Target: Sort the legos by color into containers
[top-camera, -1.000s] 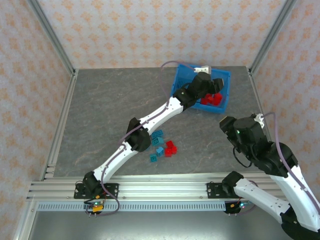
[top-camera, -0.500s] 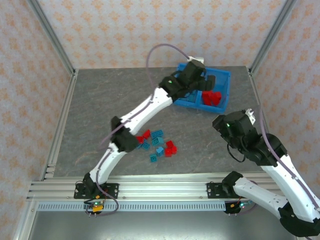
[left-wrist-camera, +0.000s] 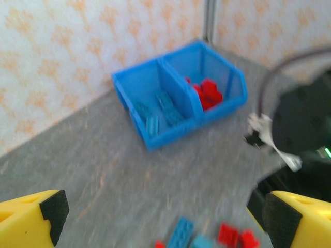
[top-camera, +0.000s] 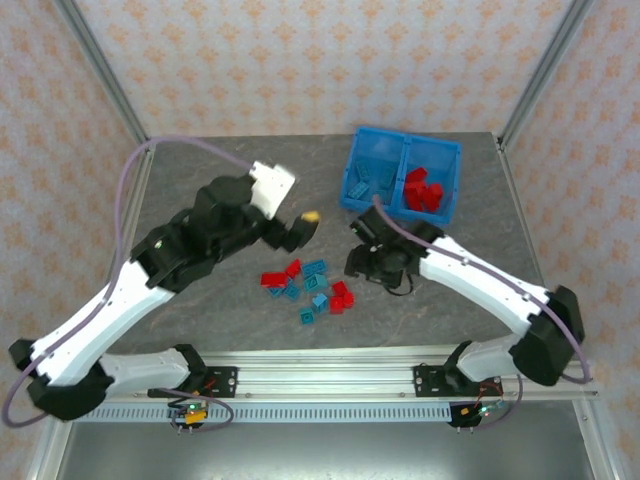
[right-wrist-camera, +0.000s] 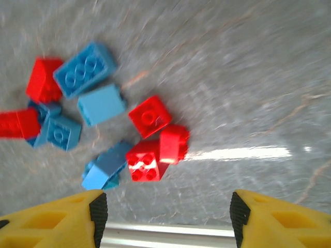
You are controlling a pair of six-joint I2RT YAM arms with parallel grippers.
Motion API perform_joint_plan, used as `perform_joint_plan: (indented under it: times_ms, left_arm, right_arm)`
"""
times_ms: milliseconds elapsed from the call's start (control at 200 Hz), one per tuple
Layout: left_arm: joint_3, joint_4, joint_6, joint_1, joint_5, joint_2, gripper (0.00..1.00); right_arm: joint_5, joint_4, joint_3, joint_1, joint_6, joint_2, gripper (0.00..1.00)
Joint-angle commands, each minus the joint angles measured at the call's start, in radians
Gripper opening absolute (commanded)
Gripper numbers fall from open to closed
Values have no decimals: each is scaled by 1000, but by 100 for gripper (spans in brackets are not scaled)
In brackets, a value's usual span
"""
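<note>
Jaws apart and empty, the right gripper (right-wrist-camera: 166, 204) hovers over the red legos (right-wrist-camera: 155, 147) toward the table's (right-wrist-camera: 248, 77) near edge. It should straddle one brick, clear of the teal legos (right-wrist-camera: 85, 70). The left gripper (left-wrist-camera: 165, 213) gapes wide, empty. The bin (left-wrist-camera: 170, 135) sits at the far right corner.

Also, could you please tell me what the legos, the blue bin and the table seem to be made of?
Legos: likely hard moulded plastic, glossy, with crisp studs. Bin: probably plastic too, thin uniform blue walls. Table: grey stone-look top with pale veins and a reflected light streak; maybe laminate.
</note>
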Motion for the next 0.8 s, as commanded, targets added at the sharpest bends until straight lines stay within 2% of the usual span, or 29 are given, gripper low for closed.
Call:
perform_joint_plan:
  times_ms: [0, 65, 145, 185, 400, 636, 796]
  left_arm:
    - [-99, -126, 136, 1, 67, -178, 100]
    - [-149, -216, 217, 2, 90, -287, 100]
    - [-206, -409, 500, 1, 280, -392, 100]
    - [-238, -481, 576, 2, 334, -434, 100]
    - [-356, -582, 668, 2, 401, -561, 100]
    - [-416, -506, 673, 0, 416, -556, 100]
    - [-434, -448, 693, 1, 431, -520, 100]
  right_arm:
    - [-84, 63, 63, 77, -70, 84, 66]
    - [-91, 50, 110, 127, -125, 158, 66]
    - [-89, 9, 188, 176, -224, 254, 66]
    - [-76, -17, 226, 194, -273, 299, 67]
    - [68, -146, 381, 227, -429, 466, 67]
    - [113, -183, 412, 244, -477, 552, 67]
    - [121, -187, 405, 244, -492, 585, 56]
